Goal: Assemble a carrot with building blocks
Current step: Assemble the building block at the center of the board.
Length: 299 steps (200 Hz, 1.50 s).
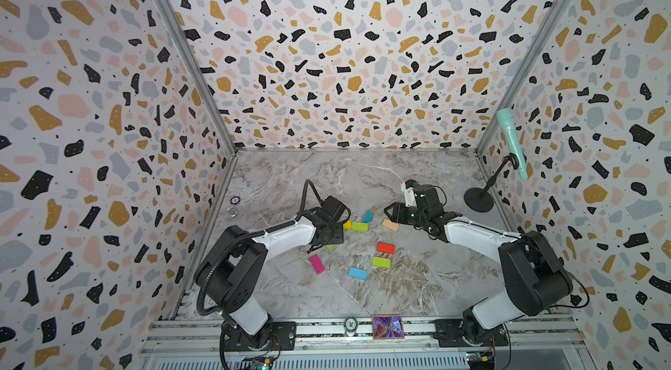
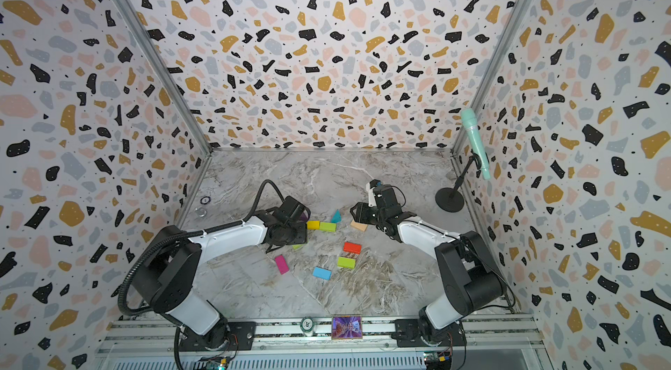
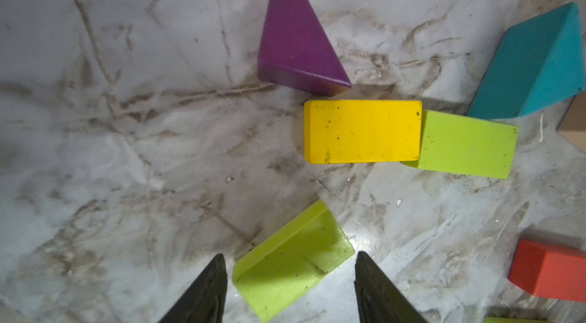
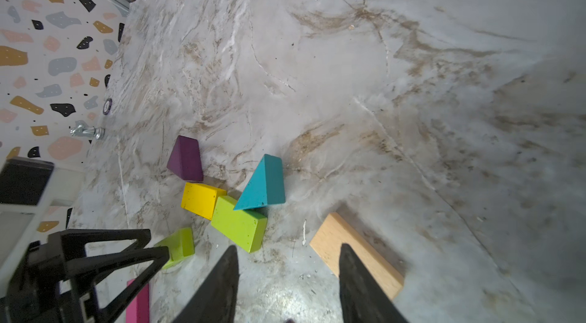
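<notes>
On veined marble [image 3: 95, 115]: left claw [image 3: 290, 253] wide over rectangular lime brick [image 3: 285, 277]; right claw [image 4: 289, 245] wide, empty.

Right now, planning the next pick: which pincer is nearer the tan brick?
Right. The right pincer hangs at the tan brick; the left pincer is past the yellow brick, over a lime brick.

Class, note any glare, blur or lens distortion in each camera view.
Left wrist view: white glare on the table beside the green brick at the left gripper, itself blurred. Right wrist view: sheen beside the right gripper; far tabletop hazy. Both top views: even light, walls splayed by the lens.
</notes>
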Tool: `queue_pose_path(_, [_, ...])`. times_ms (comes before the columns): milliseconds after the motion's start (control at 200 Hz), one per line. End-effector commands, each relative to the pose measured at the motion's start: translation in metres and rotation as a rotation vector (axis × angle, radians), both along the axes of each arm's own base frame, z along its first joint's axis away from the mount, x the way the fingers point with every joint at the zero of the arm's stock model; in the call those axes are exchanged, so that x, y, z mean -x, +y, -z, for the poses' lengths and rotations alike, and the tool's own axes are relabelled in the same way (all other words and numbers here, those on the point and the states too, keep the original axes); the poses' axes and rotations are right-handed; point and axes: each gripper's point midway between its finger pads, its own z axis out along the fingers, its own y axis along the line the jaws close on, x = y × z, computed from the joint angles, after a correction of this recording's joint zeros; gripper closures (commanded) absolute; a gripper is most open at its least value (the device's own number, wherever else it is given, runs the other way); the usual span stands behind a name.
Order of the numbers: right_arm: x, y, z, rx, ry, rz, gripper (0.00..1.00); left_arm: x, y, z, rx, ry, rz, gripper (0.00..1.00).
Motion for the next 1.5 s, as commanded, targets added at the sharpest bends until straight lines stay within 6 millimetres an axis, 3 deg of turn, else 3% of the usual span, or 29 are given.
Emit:
queue_pose_path(0, [-0.001,0.001,-0.003,-0.024,-0.018,-0.023,0.49,-0.010,-0.012,-0.003,0.041,-0.014,-0.041,0.32])
queue_pose_path(290, [0.000,-0.007,-0.002,-0.069,-0.006,-0.017,0.49,-0.010,-0.009,0.014,0.004,0.031,-0.078,0.28])
queue_pose_path(466, [0.000,-0.009,-0.002,-0.067,-0.005,-0.014,0.49,-0.007,-0.009,0.017,-0.018,0.040,-0.034,0.33])
queue_pose_path(846, [0.006,-0.011,0.008,-0.077,0.019,-0.001,0.49,0.015,-0.036,0.022,-0.126,0.027,0.251,0.40])
queue_pose_path(977, [0.008,-0.011,0.010,-0.077,0.023,0.003,0.49,0.009,-0.041,0.008,-0.136,-0.053,0.271,0.39])
queue_pose_path(1157, [0.010,-0.009,0.010,-0.078,0.026,-0.002,0.49,0.001,-0.035,-0.029,-0.116,-0.154,0.224,0.33])
queue_pose_path(1332, [0.009,-0.003,0.009,-0.086,0.027,-0.015,0.49,0.020,-0.011,-0.013,-0.171,-0.089,0.182,0.35])
queue_pose_path(1492, [0.012,0.003,0.009,-0.091,0.028,-0.026,0.49,0.017,0.022,-0.006,-0.146,-0.089,0.031,0.41])
